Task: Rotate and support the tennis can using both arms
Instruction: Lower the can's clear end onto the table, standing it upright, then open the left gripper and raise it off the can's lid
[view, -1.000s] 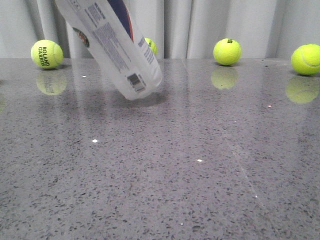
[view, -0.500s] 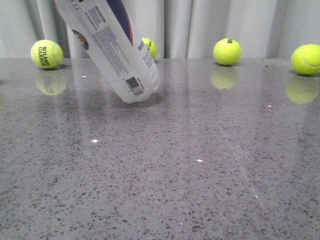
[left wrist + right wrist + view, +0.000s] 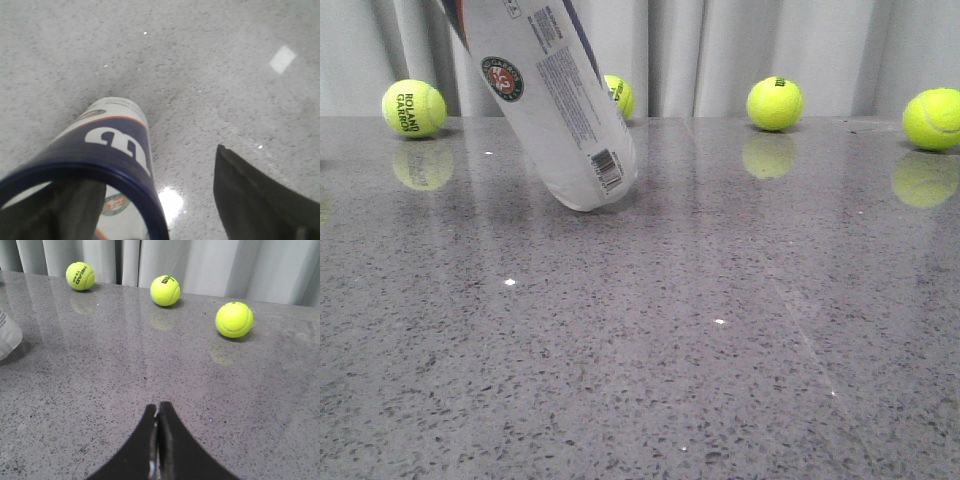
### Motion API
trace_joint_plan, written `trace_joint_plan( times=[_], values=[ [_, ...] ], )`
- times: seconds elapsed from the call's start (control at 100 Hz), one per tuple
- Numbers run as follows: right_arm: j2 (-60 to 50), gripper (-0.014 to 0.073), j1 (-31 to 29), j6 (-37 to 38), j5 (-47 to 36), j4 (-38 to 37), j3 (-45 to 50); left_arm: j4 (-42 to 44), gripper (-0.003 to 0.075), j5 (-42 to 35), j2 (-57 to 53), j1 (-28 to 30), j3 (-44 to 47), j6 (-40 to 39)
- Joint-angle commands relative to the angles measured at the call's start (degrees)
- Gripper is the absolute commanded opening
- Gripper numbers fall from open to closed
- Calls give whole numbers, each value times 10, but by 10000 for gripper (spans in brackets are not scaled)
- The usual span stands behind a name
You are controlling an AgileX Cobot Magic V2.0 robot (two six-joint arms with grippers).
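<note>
The tennis can [image 3: 555, 105] leans steeply, its lower end on the table and its top out of the front view at the upper left. Its round logo faces the camera, with the barcode near the bottom. In the left wrist view the navy end band [image 3: 107, 150] is close up. My left gripper [image 3: 152, 172] is open: one finger [image 3: 50, 210] shows dark through the can's mouth, the other finger [image 3: 260, 200] stands apart with bare table between it and the can. My right gripper [image 3: 158, 406] is shut on nothing, well above the table, with the can's end [image 3: 7, 335] far off.
Tennis balls stand along the table's back edge by the grey curtain: one at the left [image 3: 413, 108], one behind the can [image 3: 619, 95], one right of centre [image 3: 774, 103] and one at the far right [image 3: 932, 118]. Three balls [image 3: 165, 290] show in the right wrist view.
The can has turned about its long axis: the logo has come round to face the camera and the barcode has moved right. Its lower end has settled slightly lower and left.
</note>
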Motion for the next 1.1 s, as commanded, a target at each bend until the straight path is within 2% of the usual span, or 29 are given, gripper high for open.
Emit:
trace_joint_plan(
  times=[0.0,0.37,0.82,0.99,1.09],
  values=[
    [5,-67,-3,-2,-46,-5,-15,-36,451,5,-9,-6,-29,-6],
    [5,-67,-3,-2,-46,-5,-15,-106,451,10,63,-14,-164,-6],
    [5,-67,-3,-2,-46,-5,-15,-113,446,9,71,-22,-195,-3],
    [5,-67,-3,-2,-46,-5,-15,-114,395,-3,68,-22,-227,-3],
    [5,-67,-3,-2,-46,-5,-15,-116,283,-26,55,-22,-232,-3]
  ],
)
